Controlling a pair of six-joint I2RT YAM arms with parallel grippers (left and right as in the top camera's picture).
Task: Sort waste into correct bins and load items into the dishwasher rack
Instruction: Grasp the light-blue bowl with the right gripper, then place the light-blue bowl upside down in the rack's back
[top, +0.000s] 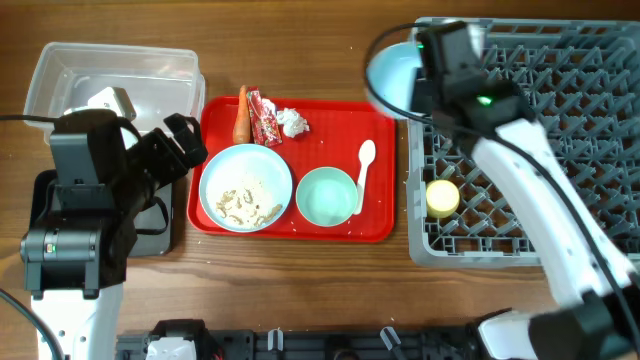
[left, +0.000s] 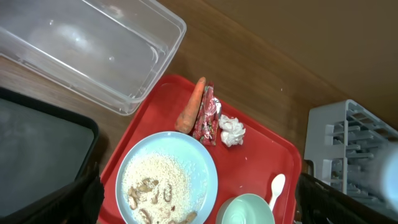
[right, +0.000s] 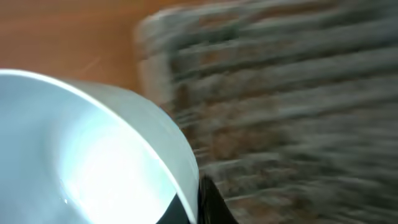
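Wooden tabletop (top: 320, 55) bears a red tray (top: 330, 150) between the spread-fingered left gripper (top: 176, 146) and grey rack (top: 560, 95), where the right gripper (top: 428, 78) clamps the light blue bowl (top: 392, 72).

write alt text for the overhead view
A red tray mid-table holds a plate of scraps, a green bowl, spoon, carrot, wrapper and tissue. The right arm holds a blue bowl at the rack's left edge, where a yellow cup sits. The left arm hangs over a black tray beside a clear tub.
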